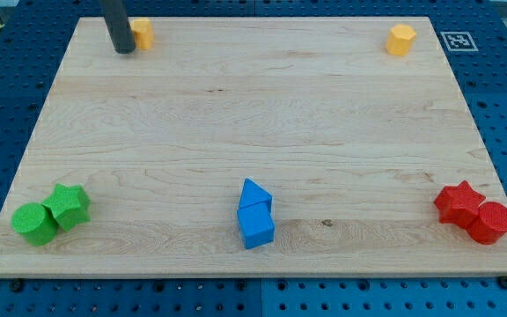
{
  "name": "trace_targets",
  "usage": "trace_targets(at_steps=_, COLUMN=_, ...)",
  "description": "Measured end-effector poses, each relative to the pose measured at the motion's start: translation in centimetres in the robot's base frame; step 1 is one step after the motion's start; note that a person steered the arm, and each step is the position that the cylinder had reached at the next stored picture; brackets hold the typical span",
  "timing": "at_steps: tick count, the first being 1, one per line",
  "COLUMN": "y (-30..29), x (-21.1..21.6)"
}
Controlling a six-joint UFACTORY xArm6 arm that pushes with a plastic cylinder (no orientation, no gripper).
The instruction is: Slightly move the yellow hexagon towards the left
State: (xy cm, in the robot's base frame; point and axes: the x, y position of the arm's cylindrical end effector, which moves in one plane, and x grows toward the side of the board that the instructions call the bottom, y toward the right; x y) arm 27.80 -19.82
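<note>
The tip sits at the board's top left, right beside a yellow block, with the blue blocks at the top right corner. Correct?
Not quite. My tip does sit beside a yellow block at top left, but the camera view shows the blue blocks at bottom centre.

Rod point(118, 25) hides yellow block's point(143, 33) left side.

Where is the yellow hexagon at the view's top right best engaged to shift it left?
Push, not grip: meet the yellow hexagon squarely on its right side, coming from the view's right. My tip is far off, just left of the other yellow block.
</note>
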Motion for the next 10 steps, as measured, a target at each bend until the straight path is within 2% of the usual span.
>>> trace_targets(at_steps=1, y=5.5, x=2.2)
trace_targets(at_steps=2, y=12.6, x=2.2)
trace_targets(at_steps=5, y=39.2, x=2.2)
trace_targets(at_steps=6, y=46.2, x=2.1)
trace_targets(at_steps=7, y=49.2, x=-1.1)
trace_targets(at_steps=9, y=49.7, x=-2.1)
trace_targets(at_steps=10, y=47.9, x=-2.1)
